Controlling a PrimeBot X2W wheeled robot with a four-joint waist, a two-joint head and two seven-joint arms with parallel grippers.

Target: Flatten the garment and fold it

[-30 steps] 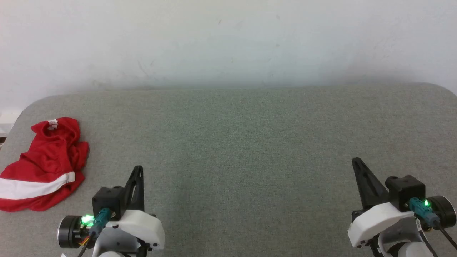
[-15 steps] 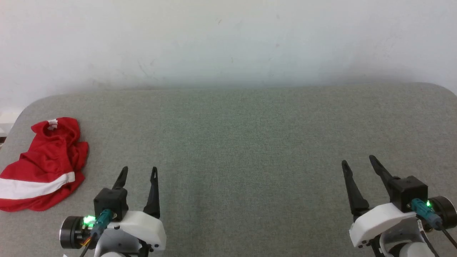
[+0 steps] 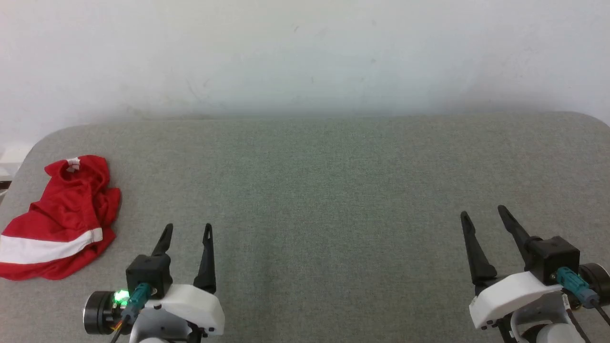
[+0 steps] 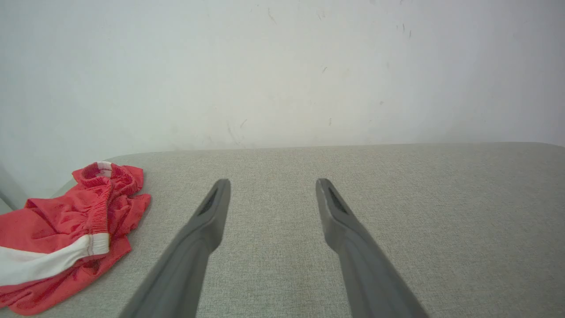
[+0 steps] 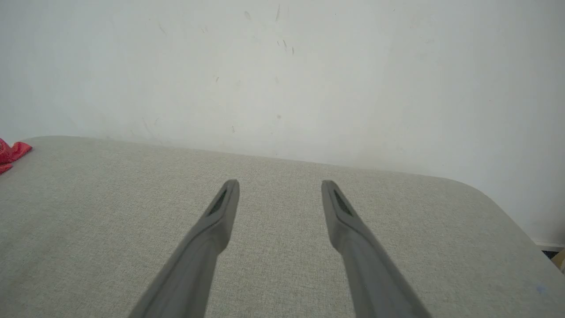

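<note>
The garment (image 3: 59, 220), red shorts with a white stripe, lies crumpled at the left edge of the grey table (image 3: 324, 190). In the left wrist view the garment (image 4: 66, 229) sits to the left of my fingers, waistband on top. A red corner of the garment (image 5: 11, 152) peeks in at the left edge of the right wrist view. My left gripper (image 3: 188, 228) hovers open just right of the shorts, nothing between its fingers. Far across the table, my right gripper (image 3: 482, 213) is open and empty too.
A plain white wall (image 3: 305, 57) rises behind the table's far edge. The table's rounded right corner (image 5: 499, 198) drops off near my right gripper. Bare grey cloth stretches between the two arms.
Both grippers went from shut to open. The head camera has shifted slightly, so the whole picture sits a little differently; the shorts lie as before.
</note>
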